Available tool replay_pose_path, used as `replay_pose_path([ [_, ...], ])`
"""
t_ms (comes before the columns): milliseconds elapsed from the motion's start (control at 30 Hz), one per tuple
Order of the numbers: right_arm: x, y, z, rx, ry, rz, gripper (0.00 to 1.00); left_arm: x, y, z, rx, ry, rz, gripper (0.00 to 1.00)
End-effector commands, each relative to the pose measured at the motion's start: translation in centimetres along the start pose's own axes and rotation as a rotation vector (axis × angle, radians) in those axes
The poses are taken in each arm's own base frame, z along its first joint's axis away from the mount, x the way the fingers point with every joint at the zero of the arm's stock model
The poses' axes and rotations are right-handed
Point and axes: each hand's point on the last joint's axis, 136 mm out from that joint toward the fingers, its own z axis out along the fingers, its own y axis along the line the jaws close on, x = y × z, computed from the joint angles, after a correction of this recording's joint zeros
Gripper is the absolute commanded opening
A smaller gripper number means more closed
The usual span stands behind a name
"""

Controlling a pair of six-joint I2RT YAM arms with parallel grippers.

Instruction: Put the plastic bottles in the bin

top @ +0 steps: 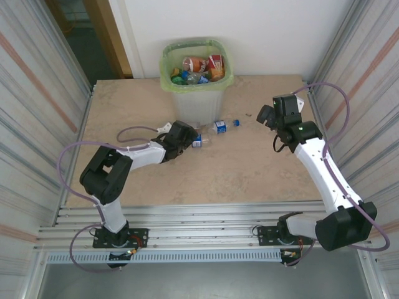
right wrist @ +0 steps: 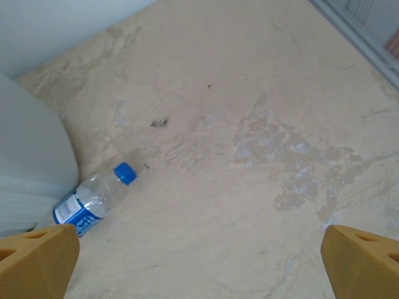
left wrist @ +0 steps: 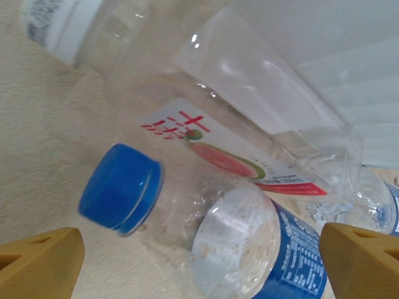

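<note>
**Hard to make out.** Seen from above, the wrist masks the fingertips of my left claw (top: pixel 187 138). The clear plastic bottles (top: pixel 209 132) around it blend into the table (top: pixel 249 174), so I cannot count them. In the left wrist view every bottle is cut off by the frame. One with a white printed cap at the upper left shows almost whole.

**Bottles relative to the claws.** My left claw (left wrist: pixel 199 268) is released, with its yellow fingers (left wrist: pixel 37 261) spread to the lower corners. A blue-capped bottle (left wrist: pixel 249 249) lies between them, cap pointing left. I cannot tell whether either finger touches it. A clear watermelon-label bottle (left wrist: pixel 230 156) lies against it on the far side. My right claw (right wrist: pixel 199 261) is also released and hangs over bare table. A second blue-labelled bottle (right wrist: pixel 93 198) lies well apart from it, just beside the bin's wall (right wrist: pixel 31 162). From above, that bottle (top: pixel 219 126) lies between my two claws, with the right claw (top: pixel 265 115) off to its right.

**Container.** The bin (top: pixel 167 68) stands at the table's far edge, lined with a green bag (top: pixel 225 78). It holds several bottles, among them an orange-brown one (top: pixel 196 63) and a red-labelled one (top: pixel 216 61). Those beneath are overlapped and indistinct.
</note>
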Motion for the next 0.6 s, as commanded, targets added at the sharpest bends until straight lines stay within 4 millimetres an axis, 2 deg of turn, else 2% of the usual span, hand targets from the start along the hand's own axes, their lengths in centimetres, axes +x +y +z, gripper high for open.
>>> replay_pose_path([
  [0,0.4,0.3,0.8,-0.011,0.024,0.018,0.98,-0.1,-0.4,0.6,-0.022,-0.007,0.0,0.97],
  [267,0.7,0.6,1.3,-0.012,0.043,0.026,0.98,1.4,1.9,1.3,-0.109,0.041,0.036,0.95],
  [567,0.5,0.7,1.2,-0.014,0.037,0.045,0.98,2.3,3.9,0.1,-0.173,0.087,0.118,0.84],
])
